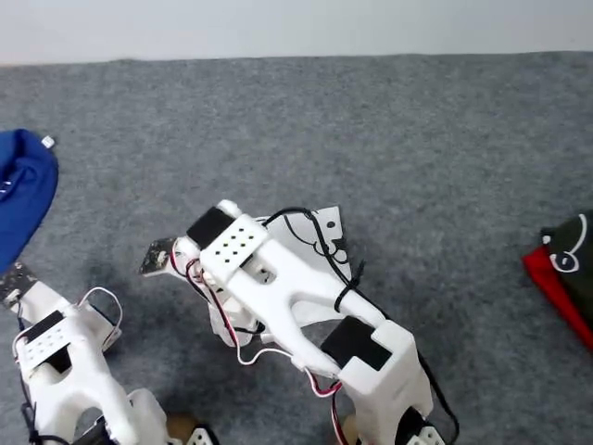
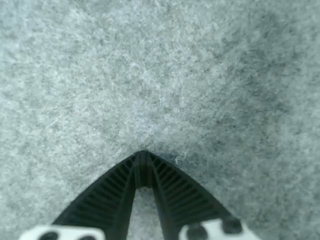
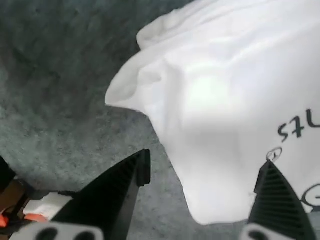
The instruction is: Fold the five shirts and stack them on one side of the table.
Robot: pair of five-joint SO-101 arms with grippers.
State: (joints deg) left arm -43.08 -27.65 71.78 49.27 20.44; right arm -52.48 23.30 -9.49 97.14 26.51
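The white shirt (image 3: pixel 210 90) lay mid-table (image 1: pixel 417 139), mostly under the right arm (image 1: pixel 306 297). The right gripper (image 3: pixel 205 165) stood wide open with the shirt's edge between its jaws, holding nothing, so the step looked like taking hold for a fold, which called for lowering and pinching that edge; the left gripper (image 2: pixel 143 157) hung closed and empty over bare felt. One rounded corner pointed out over the felt, but the shirt's long axis could not be told.

Blue shirt (image 1: pixel 23 190) at L edge of grey bench (image 1: pixel 417 139), red/dark pile (image 1: pixel 565 278) at R edge, white shirt (image 1: pixel 326 221) under mid arm (image 1: pixel 278 269).
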